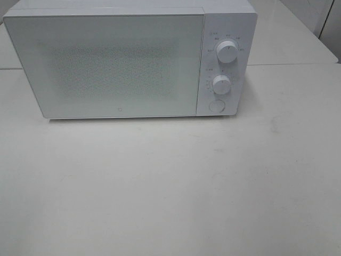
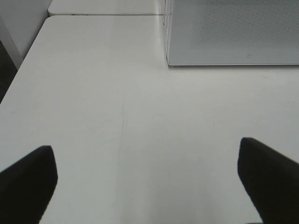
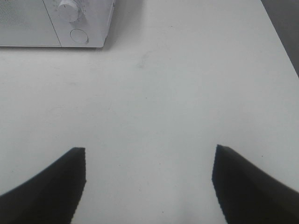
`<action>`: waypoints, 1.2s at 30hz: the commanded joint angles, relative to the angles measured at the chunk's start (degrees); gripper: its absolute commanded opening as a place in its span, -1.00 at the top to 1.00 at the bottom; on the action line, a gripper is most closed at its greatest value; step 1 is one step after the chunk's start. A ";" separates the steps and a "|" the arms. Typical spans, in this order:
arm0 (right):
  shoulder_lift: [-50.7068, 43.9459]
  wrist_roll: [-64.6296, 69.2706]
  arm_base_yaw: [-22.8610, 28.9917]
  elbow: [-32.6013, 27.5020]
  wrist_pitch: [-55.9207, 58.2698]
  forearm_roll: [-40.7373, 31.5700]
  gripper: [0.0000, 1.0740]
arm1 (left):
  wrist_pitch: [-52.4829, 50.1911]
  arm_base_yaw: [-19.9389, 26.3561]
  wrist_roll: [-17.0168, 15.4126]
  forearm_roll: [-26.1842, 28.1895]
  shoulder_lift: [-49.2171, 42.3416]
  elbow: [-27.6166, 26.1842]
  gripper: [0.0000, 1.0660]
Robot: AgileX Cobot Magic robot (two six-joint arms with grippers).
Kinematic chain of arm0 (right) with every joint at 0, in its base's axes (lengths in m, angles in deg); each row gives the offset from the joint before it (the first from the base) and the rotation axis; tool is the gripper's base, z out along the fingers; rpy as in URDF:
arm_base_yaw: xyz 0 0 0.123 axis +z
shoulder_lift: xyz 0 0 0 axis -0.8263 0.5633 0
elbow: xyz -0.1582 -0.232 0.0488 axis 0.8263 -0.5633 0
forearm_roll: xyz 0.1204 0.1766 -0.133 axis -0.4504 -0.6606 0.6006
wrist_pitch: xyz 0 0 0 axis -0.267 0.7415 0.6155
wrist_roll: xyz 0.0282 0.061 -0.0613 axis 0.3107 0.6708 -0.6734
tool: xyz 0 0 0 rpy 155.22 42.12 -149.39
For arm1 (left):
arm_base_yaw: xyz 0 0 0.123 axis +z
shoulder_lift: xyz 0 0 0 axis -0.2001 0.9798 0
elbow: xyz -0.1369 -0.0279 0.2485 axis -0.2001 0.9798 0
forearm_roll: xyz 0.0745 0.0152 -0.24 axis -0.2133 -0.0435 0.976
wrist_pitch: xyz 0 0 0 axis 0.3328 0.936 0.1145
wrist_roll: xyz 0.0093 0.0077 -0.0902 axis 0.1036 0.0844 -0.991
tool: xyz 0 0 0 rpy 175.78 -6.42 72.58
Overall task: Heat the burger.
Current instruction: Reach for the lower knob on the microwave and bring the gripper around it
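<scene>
white microwave (image 1: 117,64) at back of bench (image 1: 170,186), door shut; two knobs (image 1: 226,52) above round button (image 1: 216,105) on right panel. left fingers (image 2: 28,177) spread wide, released, nothing between, over bench near microwave's left front corner. right fingers (image 3: 252,182) released, empty, near button side. burger in no view; location cannot be told.

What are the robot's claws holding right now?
Nothing. The left claw and the right claw are both open, and only the white table shows in the gap of each.
</scene>
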State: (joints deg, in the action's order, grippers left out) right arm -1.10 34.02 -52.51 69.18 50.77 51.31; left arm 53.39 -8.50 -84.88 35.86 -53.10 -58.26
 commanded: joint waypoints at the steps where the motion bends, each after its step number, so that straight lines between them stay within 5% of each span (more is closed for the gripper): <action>1: 2.41 -0.52 -0.46 1.78 -3.32 0.06 -0.40 | -0.80 0.06 -0.17 0.23 -1.66 0.23 -0.89; 36: 39.42 0.23 -0.46 2.01 -50.65 -0.11 -0.40 | -0.80 0.06 -0.17 0.23 -1.66 0.23 -0.89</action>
State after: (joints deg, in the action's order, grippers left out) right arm 36.95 34.19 -52.51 71.24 3.73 51.31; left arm 53.39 -8.50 -84.88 35.86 -53.10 -58.26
